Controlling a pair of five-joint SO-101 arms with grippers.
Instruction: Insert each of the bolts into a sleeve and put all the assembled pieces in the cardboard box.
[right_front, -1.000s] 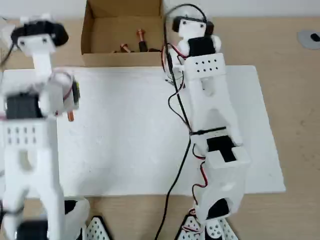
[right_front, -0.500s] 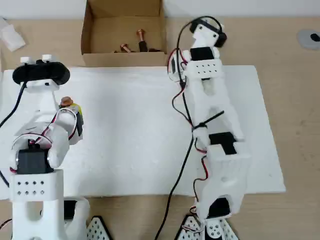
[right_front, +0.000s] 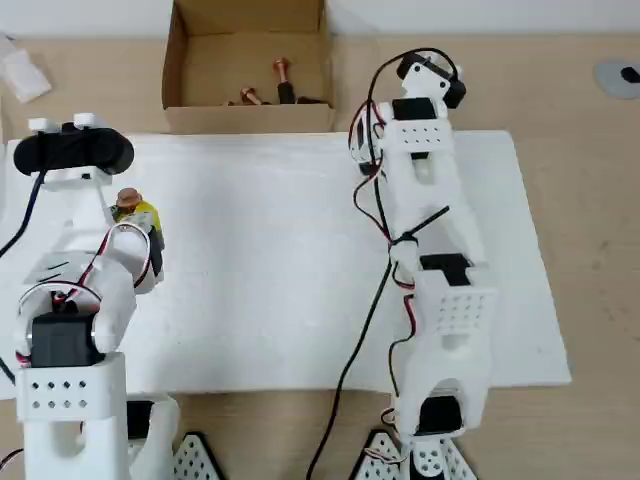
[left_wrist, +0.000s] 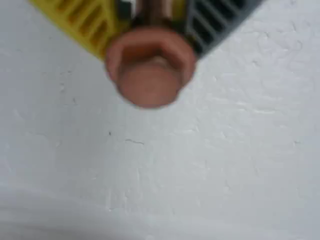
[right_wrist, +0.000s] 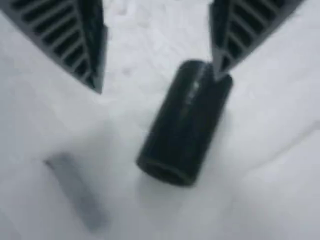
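The left tool (left_wrist: 150, 30) pinches a copper bolt (left_wrist: 150, 67) above the white sheet (left_wrist: 200, 165) on the tabletop (right_front: 590, 200). The right tool (right_wrist: 157, 65) is spread over a black sleeve (right_wrist: 186, 122) lying on that sheet, one fingertip at its end. Assembled pieces (right_front: 270, 85) lie in the cardboard box (right_front: 178, 70).

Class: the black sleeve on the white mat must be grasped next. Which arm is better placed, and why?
Right. The right gripper is open right over the sleeve, while the left gripper is shut on a bolt.
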